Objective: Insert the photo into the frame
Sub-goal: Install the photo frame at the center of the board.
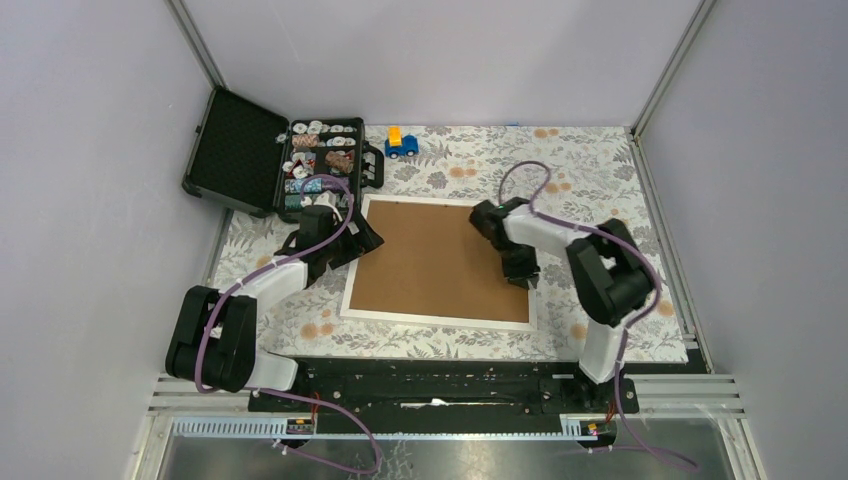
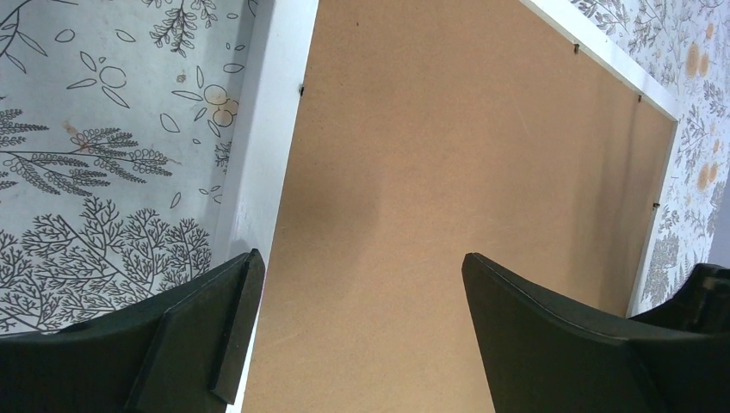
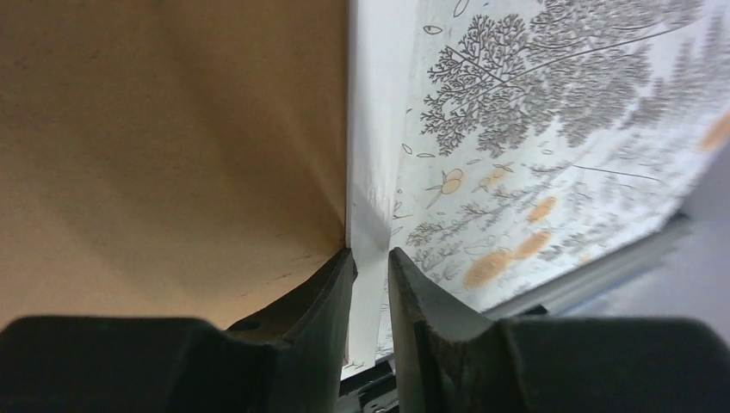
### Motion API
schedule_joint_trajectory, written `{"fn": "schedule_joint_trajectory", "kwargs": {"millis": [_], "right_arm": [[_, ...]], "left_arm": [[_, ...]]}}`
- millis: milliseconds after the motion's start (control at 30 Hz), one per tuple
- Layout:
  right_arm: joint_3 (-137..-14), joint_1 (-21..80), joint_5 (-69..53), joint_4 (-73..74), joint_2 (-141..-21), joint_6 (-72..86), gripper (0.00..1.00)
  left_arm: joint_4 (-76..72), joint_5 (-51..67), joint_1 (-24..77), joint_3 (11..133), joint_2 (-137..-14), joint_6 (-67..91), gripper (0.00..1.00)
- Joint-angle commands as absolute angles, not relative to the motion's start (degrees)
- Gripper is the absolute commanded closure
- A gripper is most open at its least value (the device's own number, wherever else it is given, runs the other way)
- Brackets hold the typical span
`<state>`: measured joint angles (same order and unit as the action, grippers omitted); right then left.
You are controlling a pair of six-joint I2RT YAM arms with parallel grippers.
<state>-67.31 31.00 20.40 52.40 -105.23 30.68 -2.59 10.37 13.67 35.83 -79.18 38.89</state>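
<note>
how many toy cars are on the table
1. The toy car sits at the far edge of the table, just right of the open case. Another could be hidden under the frame.

Soft, even light falls from above. The overhead view is bright and crisp except for the motion-blurred right arm, with only short, faint shadows beside the arms on the counter (image 1: 600,170). In the left wrist view a diffuse grey shadow smudges the brown back of the frame (image 2: 448,172) ahead of the left claw (image 2: 361,256). Around the right claw (image 3: 370,254) the brown darkens into shade. The patterned covering loses focus toward the right edge, and the lower corner is smeared.
</note>
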Motion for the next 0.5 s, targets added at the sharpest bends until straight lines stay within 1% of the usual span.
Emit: {"fn": "schedule_joint_trajectory", "kwargs": {"millis": [0,67,133,267,300,400,467], "right_arm": [[-69.7,40.5,19.8,45.3,-117.9,43.4,0.65],[-73.5,42.3,22.7,48.5,-118.8,44.4,0.64],[-75.9,42.4,22.9,49.6,-117.6,43.5,0.64],[-81.4,42.5,12.8,48.1,-112.9,40.2,0.63],[-83.4,42.5,11.9,48.5,-111.7,39.3,0.63],[-90.3,42.2,13.5,51.7,-107.3,36.4,0.61],[-92.5,40.0,13.9,52.4,-104.2,34.1,0.58]], "left_arm": [[3.2,11.6,14.2,33.2,-79.2,39.8,0.06],[3.4,11.4,14.2,33.0,-78.6,39.7,0.06],[3.5,11.0,14.2,32.8,-78.1,39.6,0.06],[3.7,11.0,14.2,32.8,-78.1,39.9,0.06],[3.7,10.9,14.2,32.7,-77.9,39.8,0.06],[4.6,10.2,14.2,33.3,-77.6,39.2,0.05],[5.1,9.8,14.2,33.7,-77.4,38.9,0.05]]}}
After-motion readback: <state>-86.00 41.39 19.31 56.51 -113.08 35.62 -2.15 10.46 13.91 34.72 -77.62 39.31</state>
